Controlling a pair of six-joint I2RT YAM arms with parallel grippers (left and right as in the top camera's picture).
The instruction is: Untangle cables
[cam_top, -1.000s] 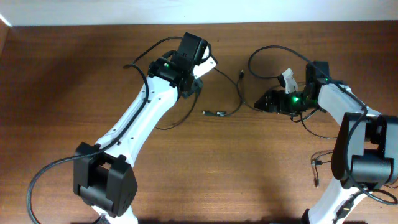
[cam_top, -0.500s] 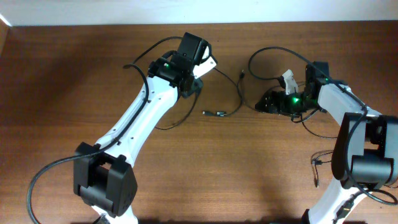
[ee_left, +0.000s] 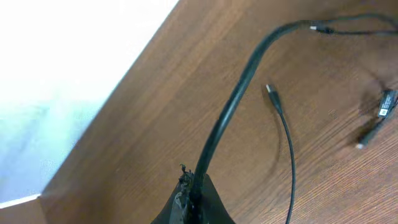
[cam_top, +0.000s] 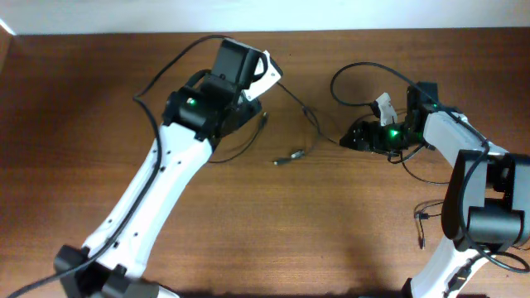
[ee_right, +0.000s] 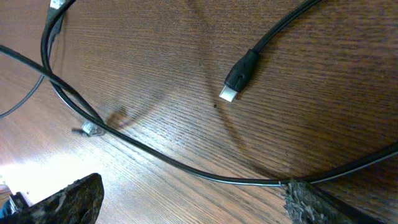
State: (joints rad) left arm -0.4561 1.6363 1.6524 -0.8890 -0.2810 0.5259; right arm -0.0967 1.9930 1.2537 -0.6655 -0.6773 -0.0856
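Thin black cables lie across the wooden table between my two arms. My left gripper (cam_top: 252,109) (ee_left: 196,196) is shut on one black cable (ee_left: 239,93), which rises from the fingers and runs right (cam_top: 302,112) toward my right gripper (cam_top: 358,136). A thinner cable with a small plug (ee_left: 271,91) lies beside it. A loose plug end (cam_top: 290,155) lies on the table between the arms. My right gripper (ee_right: 193,196) is open, low over the table. A cable (ee_right: 186,168) crosses between its fingers and touches the right fingertip. A black plug with a silver tip (ee_right: 239,74) lies beyond it.
A cable loop (cam_top: 352,73) lies behind the right gripper. More cable curves under the right forearm (cam_top: 422,174). Thin robot wires (cam_top: 421,219) hang near the right base. The table's far edge meets a white wall (cam_top: 331,16).
My left arm has swung up and to the left with the cable in its fingers, drawing that cable straighter. The loose plug in the middle shifted slightly. The right arm has not moved.
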